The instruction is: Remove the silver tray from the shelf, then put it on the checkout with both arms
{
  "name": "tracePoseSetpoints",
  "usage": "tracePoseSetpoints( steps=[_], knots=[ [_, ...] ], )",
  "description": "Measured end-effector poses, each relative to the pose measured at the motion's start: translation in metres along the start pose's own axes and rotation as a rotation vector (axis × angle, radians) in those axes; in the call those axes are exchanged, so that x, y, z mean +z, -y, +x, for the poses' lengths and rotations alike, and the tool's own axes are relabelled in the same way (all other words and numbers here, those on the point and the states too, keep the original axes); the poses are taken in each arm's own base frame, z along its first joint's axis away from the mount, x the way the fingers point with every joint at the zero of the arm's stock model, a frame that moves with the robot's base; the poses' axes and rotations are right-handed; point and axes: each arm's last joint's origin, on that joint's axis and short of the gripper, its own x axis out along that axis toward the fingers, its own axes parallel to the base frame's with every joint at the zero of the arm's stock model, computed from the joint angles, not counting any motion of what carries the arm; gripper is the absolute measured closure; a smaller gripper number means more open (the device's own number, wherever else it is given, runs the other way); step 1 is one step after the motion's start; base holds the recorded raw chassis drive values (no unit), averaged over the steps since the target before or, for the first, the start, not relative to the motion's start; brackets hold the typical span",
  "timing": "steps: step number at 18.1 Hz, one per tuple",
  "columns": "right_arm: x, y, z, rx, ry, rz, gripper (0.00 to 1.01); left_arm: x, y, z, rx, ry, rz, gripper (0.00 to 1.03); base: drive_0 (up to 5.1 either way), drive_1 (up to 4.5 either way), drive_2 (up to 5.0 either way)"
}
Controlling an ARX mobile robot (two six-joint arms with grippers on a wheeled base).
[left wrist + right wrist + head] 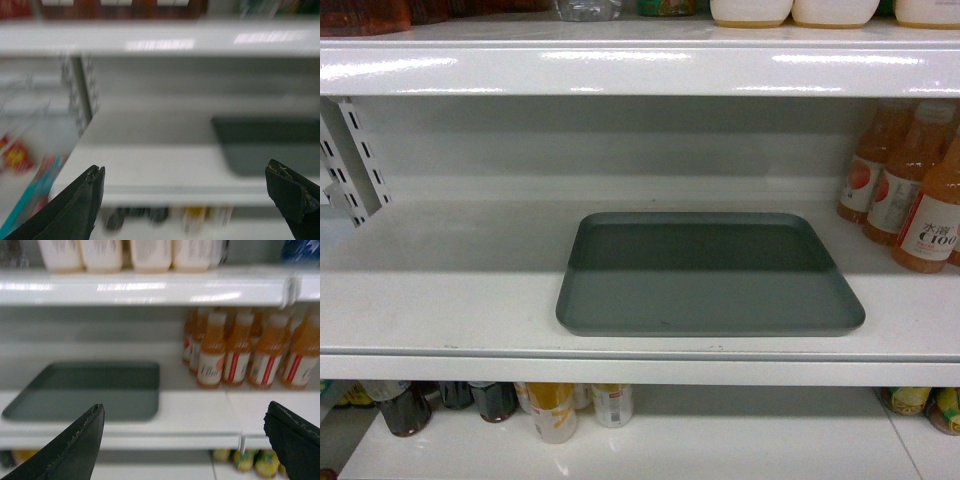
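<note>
I am facing the shelf [450, 290] with nothing yet in hand, so the job is sitting at its very beginning. The dark grey-green tray [710, 285] is lying flat on the middle board, its near edge just behind the thick front lip, a little right of centre in my head view, and nothing is resting on it. Neither arm is showing in that head view; I am only seeing them through the wrist cameras. My left gripper [192, 192] is hanging in front of the shelf lip with its jaws spread wide, empty, and the tray is appearing off to its right, not touched. My right gripper [192, 435] is likewise spread wide and holding nothing, with the tray off to its left and a row of orange juice bottles [240, 352] standing on the same board to the right (close enough to the tray's right end that I am judging that side to need the more careful approach). Both wrist views are blurred, so fine detail at the fingertips is beyond me. Everything is left to do: taking hold of the tray at opposite ends, drawing it off the board level, and carrying it to the checkout, which is not appearing in any view at present.
</note>
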Motion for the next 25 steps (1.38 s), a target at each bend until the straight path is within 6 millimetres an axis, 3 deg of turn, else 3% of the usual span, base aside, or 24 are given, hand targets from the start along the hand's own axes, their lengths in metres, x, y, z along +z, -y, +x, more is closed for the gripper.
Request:
tracePoseSetpoints(
  steps=[2,6,9,13,17,22,25],
  knots=[
    [-0.003,0.0,0.007,0.068,-0.293,-0.001,0.03,0.002,0.004,0.012,0.094,-0.273,0.04,0.05,0.0,0.0,0.0],
    [-0.019,0.007,0.049,0.058,-0.439,-0.026,0.03,-0.018,0.022,0.069,-0.019,-0.454,0.043,0.05,0.0,0.0,0.0],
    [-0.022,0.002,0.103,0.112,-0.464,-0.04,0.03,-0.031,0.038,0.128,-0.039,-0.532,-0.017,0.05,0.0,0.0,0.0],
    [-0.055,-0.007,0.172,0.153,-0.649,-0.01,0.03,-0.066,0.054,0.191,-0.023,-0.72,-0.029,0.05,0.0,0.0,0.0],
    [-0.061,-0.01,0.232,0.134,-0.686,0.029,0.03,-0.059,0.066,0.243,-0.008,-0.701,-0.057,0.05,0.0,0.0,0.0],
    [-0.073,-0.014,0.288,0.091,-0.724,0.015,0.03,-0.064,0.083,0.277,-0.011,-0.744,-0.065,0.05,0.0,0.0,0.0],
    [-0.076,-0.019,0.309,0.088,-0.736,0.006,0.03,-0.07,0.089,0.285,-0.013,-0.773,-0.053,0.05,0.0,0.0,0.0]
  ],
)
